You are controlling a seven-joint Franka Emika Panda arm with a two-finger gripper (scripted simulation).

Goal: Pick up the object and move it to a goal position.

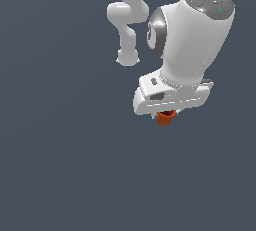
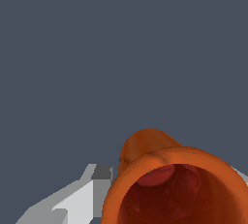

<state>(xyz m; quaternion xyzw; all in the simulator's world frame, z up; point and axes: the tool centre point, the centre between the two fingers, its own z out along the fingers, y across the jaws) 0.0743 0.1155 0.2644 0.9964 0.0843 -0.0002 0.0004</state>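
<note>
The gripper [image 1: 165, 114] is clamped on the orange cup [image 1: 165, 117], which sits directly under the hand, a finger [image 2: 77, 196] on each side of it, hollow mouth facing the wrist camera.

The cup [image 2: 174, 189] looks like smooth orange-red plastic with a soft sheen; the gripper [image 1: 165, 112] is glossy white plastic against a matt grey backdrop [image 1: 60, 150]
</note>
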